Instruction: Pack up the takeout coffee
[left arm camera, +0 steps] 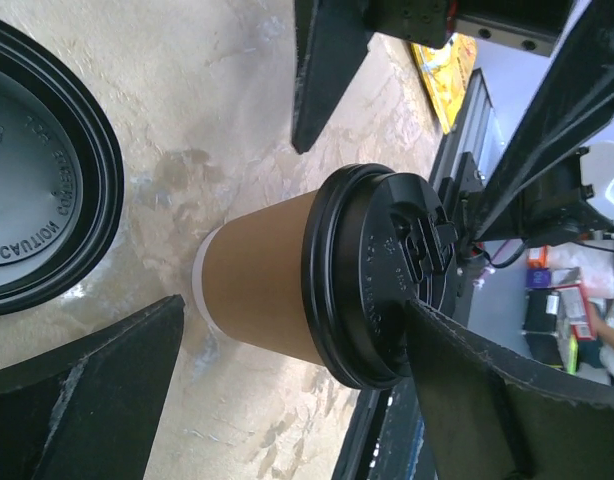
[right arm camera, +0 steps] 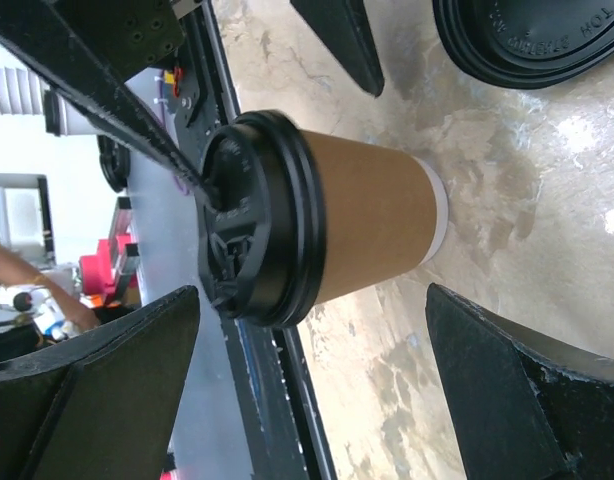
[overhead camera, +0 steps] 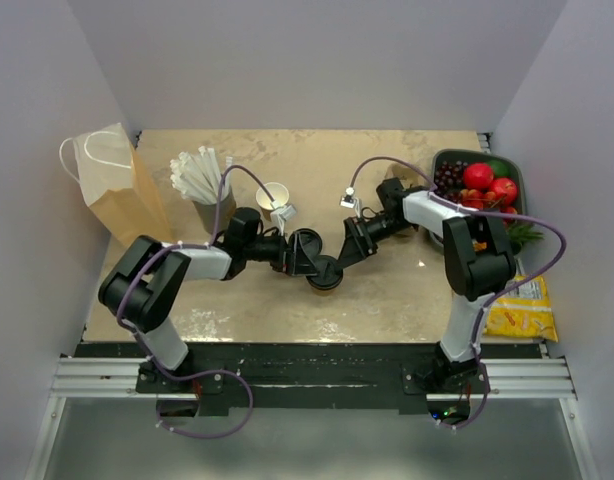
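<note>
The takeout coffee (overhead camera: 324,272), a kraft-brown cup with a black lid, stands upright on the table between my two grippers. In the left wrist view the cup (left arm camera: 267,285) lies ahead of my left gripper (left arm camera: 287,400), which is open; one finger (left arm camera: 487,400) overlaps the lid's edge, and I cannot tell if it touches. In the right wrist view the cup (right arm camera: 372,220) lies ahead of my open right gripper (right arm camera: 307,390), clear of both fingers. From above, the left gripper (overhead camera: 309,262) is at the cup's left and the right gripper (overhead camera: 347,255) at its upper right. The brown paper bag (overhead camera: 122,195) stands far left.
A loose black lid (overhead camera: 305,243) lies just behind the cup, also seen in the left wrist view (left arm camera: 37,170). A lidless brown cup (overhead camera: 274,195) and a grey cup of white straws (overhead camera: 205,185) stand behind the left arm. A fruit basket (overhead camera: 517,180) and a yellow packet (overhead camera: 522,305) are at the right.
</note>
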Robot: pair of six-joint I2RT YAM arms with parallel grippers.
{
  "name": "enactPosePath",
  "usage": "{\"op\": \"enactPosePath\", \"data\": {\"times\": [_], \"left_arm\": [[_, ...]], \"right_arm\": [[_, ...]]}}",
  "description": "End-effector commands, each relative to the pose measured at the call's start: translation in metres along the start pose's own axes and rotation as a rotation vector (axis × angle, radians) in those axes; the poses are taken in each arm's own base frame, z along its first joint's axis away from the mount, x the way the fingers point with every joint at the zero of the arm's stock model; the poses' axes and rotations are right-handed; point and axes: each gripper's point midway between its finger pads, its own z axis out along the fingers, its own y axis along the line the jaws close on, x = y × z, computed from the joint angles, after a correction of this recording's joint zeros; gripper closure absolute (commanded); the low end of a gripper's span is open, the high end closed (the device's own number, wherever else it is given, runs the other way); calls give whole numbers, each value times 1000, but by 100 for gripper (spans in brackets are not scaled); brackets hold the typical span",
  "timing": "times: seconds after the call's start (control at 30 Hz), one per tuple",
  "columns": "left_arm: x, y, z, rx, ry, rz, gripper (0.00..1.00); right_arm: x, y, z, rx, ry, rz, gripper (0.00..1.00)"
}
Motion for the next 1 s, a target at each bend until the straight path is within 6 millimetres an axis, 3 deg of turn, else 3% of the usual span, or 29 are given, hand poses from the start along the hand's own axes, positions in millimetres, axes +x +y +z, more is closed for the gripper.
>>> {"op": "enactPosePath", "data": {"times": [0.0, 0.2, 0.47, 0.8, 0.9, 0.97], "left_arm": [[-14, -4, 2, 58, -28, 15, 6], [-5, 5, 3, 48, -11, -26, 6], [4, 37, 4, -11, -1, -91, 8], [25, 67, 5, -88, 36, -160, 8], [25, 65, 5, -70, 39, -152, 9], [12, 58, 4, -50, 19, -90, 9]], "right_arm": [[-5, 0, 10, -46, -19, 44, 2], [-1, -19, 18, -34, -1, 109, 6], [20, -37, 26, -28, 52, 149, 8], [25, -57, 29, 18, 52, 153, 8], [22, -57, 30, 9, 48, 150, 9], [18, -53, 28, 2, 44, 126, 9]]}}
